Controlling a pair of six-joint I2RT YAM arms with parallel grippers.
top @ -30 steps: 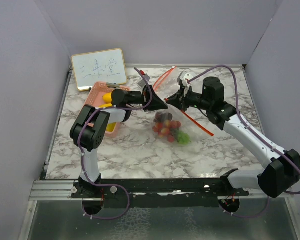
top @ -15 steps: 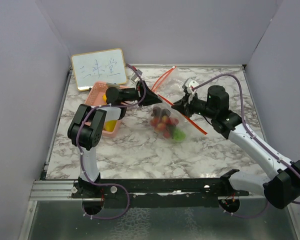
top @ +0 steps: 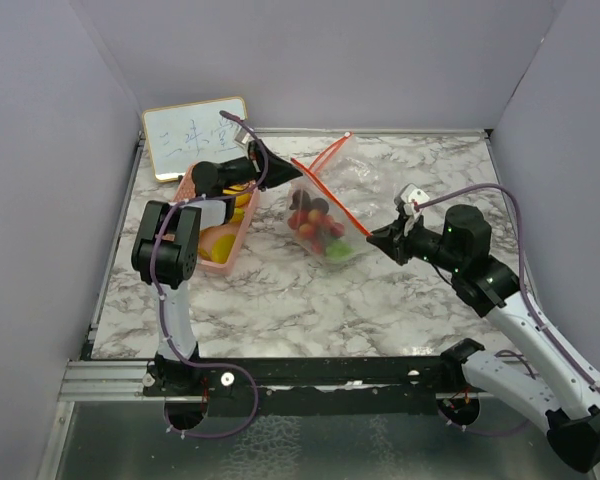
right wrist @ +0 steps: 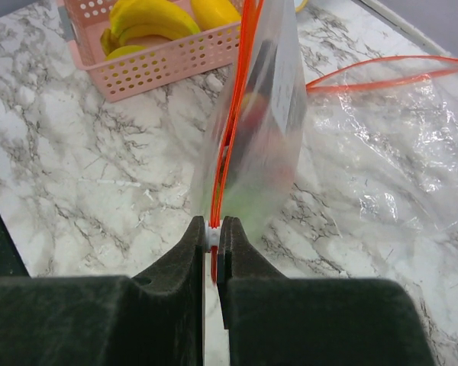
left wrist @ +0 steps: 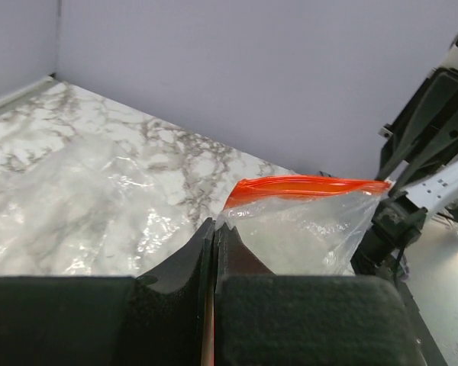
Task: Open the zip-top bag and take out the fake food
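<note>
So that the zip (top: 330, 197) can likely be drawn, zip-top bag (top: 318, 222) is held taut — clamped by left hand (top: 276, 163), right hand (top: 375, 237).

You have soft, even light from above, leaving only faint shadows on the marble bench (top: 280, 300). Small glints sit on the spare clear bag (right wrist: 389, 145). In your right wrist view the held zip-top bag (right wrist: 278, 107) and its contents look blurred, and the near foreground of both wrist views is soft.

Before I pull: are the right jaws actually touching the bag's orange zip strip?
Touching. The right wrist view shows the right gripper shut on the orange zip strip, pinched between its jaws.
</note>
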